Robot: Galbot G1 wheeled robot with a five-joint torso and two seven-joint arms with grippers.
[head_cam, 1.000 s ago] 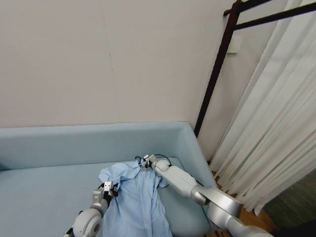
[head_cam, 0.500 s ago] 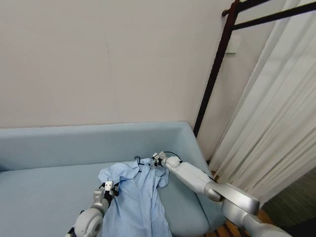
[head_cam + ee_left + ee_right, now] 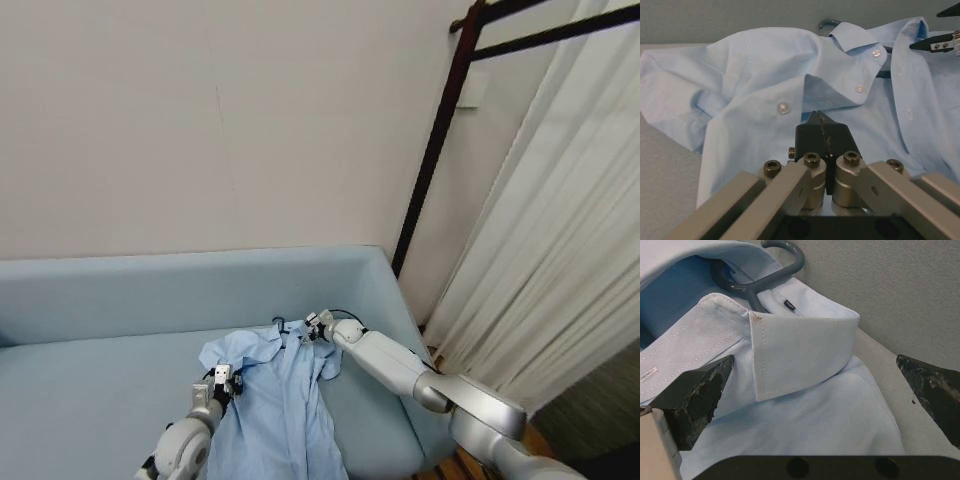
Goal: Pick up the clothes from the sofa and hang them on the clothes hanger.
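Shirt point(image 3: 283, 400), pale blue, lies crumpled on the sofa point(image 3: 100, 290) seat toward its right end, with its collar point(image 3: 800, 350) near the backrest and a grey hanger point(image 3: 782, 267) hook poking out. My right arm reaches in low from the seat's right end; the right gripper point(image 3: 312, 325) is at the collar, fingers spread wide either side, nothing grasped. The left gripper point(image 3: 226, 378) sits low at the shirt's left edge, fingers pressed together.
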